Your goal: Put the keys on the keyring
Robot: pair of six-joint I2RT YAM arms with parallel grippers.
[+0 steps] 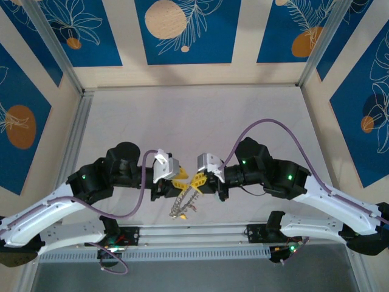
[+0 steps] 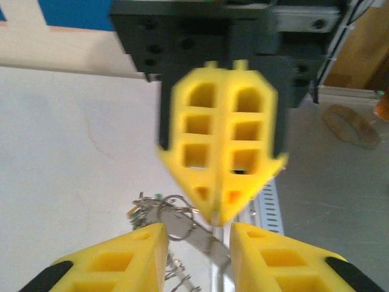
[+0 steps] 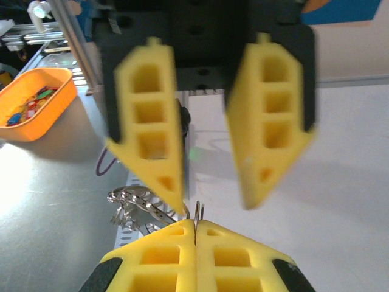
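Observation:
My two grippers meet tip to tip above the near middle of the table. The right gripper is shut, pinching the thin edge of the grey metal keyring; it also shows as the right gripper from above. The left gripper is open, with the left gripper facing the right one. Its fingers straddle the flat grey keyring without touching it. A bunch of small keys and wire loops dangles below. The same keys hang to the left, one with a green head, and the keys show as silver.
An orange bin holding several coloured keys sits on the metal bench off the table's near edge. A slotted aluminium rail runs along that edge between the arm bases. A brown tape-like ring lies on the bench.

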